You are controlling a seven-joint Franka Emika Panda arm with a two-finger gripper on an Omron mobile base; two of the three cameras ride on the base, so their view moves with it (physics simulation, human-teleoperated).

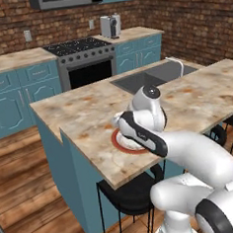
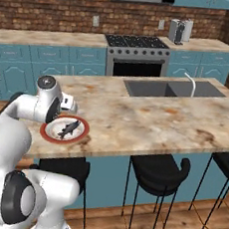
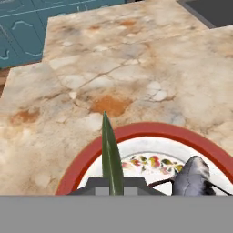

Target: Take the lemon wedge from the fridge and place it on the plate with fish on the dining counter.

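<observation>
Hovering over the near-left end of the counter [image 3: 113, 77], my gripper [image 3: 112, 182] is pinched nearly shut on the lemon wedge [image 3: 110, 154], which stands up between my fingertips as a thin dark green sliver, narrow end pointing away from me. Just below and ahead of my hand lies the plate [image 3: 136, 132], its broad red rim curving across the hand view and its white centre carrying a small painted pattern. The fish [image 3: 193, 175] rests on that plate, a grey body to the right of the wedge in the hand view; the wedge is apart from it and I cannot tell whether it touches the plate yet. From the right base view my hand [image 2: 65, 104] sits just behind the plate [image 2: 79, 133], with the dark fish [image 2: 68, 128] lying slantwise across its middle. From the left base view my forearm covers most of the plate [image 1: 122, 145], leaving a strip of red rim showing near the counter's [image 1: 88, 111] front edge. Farther along the same top is the dark inset sink [image 2: 169, 87] with its curved white tap [image 2: 191, 80]. Black stools [image 2: 158, 173] stand under the near edge. Beyond, against the brick wall, are the teal cabinets [image 2: 52, 62], the stove [image 2: 137, 54] and a coffee machine.
</observation>
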